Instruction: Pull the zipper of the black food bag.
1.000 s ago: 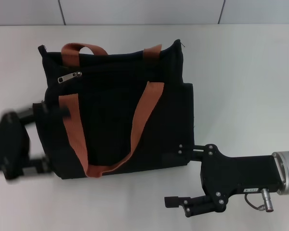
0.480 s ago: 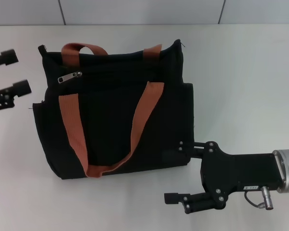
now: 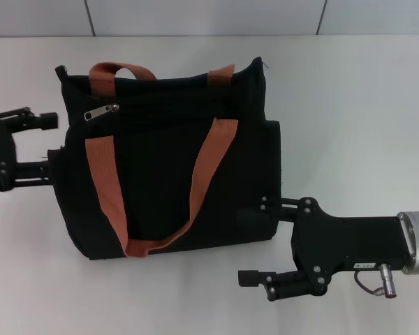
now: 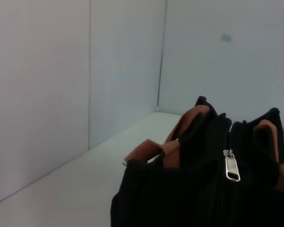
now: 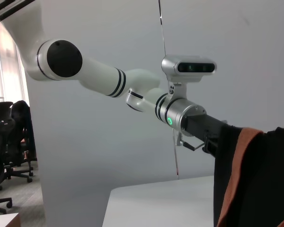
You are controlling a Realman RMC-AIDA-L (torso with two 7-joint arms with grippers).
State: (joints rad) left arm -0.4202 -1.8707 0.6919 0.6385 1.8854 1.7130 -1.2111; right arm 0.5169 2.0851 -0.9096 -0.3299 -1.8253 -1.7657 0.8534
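Nearest, the right gripper point(image 3: 265, 242) is spread wide open at the near right corner of the black food bag point(image 3: 169, 164), gripping nothing. The bag lies on the white table point(image 3: 349, 112). The left gripper point(image 3: 50, 143) is open at the bag's left edge. Farther back, the zipper point(image 3: 100, 112) is seen near the bag's top left.
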